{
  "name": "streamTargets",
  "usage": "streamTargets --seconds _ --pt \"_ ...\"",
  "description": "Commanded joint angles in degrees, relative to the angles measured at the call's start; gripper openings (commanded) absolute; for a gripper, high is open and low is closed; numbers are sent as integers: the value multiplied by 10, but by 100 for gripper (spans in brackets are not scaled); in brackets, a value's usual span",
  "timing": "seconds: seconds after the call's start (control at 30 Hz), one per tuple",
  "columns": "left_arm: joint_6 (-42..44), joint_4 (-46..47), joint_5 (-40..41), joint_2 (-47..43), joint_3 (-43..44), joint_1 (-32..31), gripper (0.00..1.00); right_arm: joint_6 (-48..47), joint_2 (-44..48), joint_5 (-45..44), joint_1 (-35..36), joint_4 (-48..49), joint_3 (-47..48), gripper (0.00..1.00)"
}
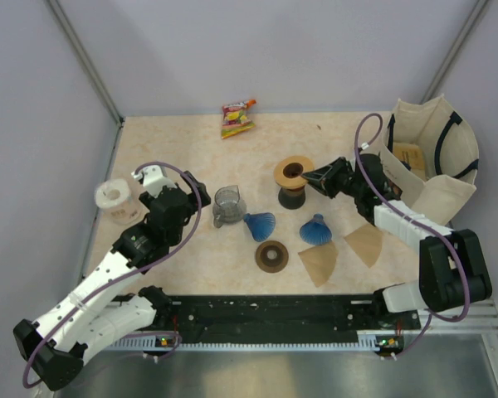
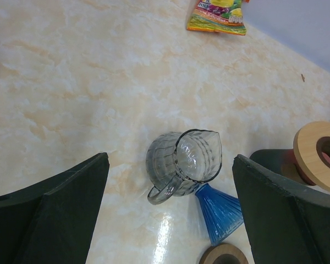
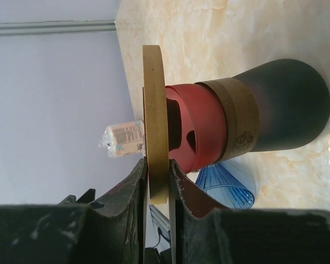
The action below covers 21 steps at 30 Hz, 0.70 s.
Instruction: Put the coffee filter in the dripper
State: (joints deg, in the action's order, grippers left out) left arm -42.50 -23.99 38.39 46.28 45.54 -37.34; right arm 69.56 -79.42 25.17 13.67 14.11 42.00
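Two brown paper coffee filters (image 1: 319,264) (image 1: 367,243) lie flat at the front right. Two blue ribbed glass drippers lie on their sides, one (image 1: 260,224) by the glass pitcher (image 1: 227,205), one (image 1: 315,230) to its right. A stand with a wooden ring top (image 1: 293,172) and a dark base stands mid-table. My right gripper (image 1: 317,177) is shut on that ring's edge (image 3: 154,110), its fingers either side near its lower end in my right wrist view. My left gripper (image 2: 170,165) is open and empty above the table, to the left of the pitcher.
A loose wooden ring (image 1: 271,255) lies near the front. A snack packet (image 1: 236,118) lies at the back. A canvas bag (image 1: 436,157) stands at the right, a white roll (image 1: 116,199) at the left. Walls close three sides.
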Motion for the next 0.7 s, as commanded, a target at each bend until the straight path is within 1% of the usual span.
streamTargets --seconds 0.0,0.1,0.23,0.37,0.43,0.53,0.63,0.67 --pt "1 17 5 -1 -5 0 99 1 -2 2 -9 20 -13 19" --pt "-1 16 7 -7 -5 0 99 -4 -3 -3 -10 15 -17 22" --pt "-1 16 8 -10 -7 0 99 -9 -5 -9 -10 10 -17 30" --pt "-2 15 8 -15 -8 0 99 -13 -13 -9 -11 7 -12 35" --pt "-3 14 9 -14 -8 0 99 -18 -16 -11 -11 0 -9 39" --pt "-3 13 7 -12 -6 -1 99 -29 -12 -20 -11 -14 -3 51" --pt "-4 12 6 -11 -5 0 99 -56 0 -31 -11 -27 3 67" --pt "-2 12 5 -10 -3 0 99 -65 7 -35 -11 -34 7 75"
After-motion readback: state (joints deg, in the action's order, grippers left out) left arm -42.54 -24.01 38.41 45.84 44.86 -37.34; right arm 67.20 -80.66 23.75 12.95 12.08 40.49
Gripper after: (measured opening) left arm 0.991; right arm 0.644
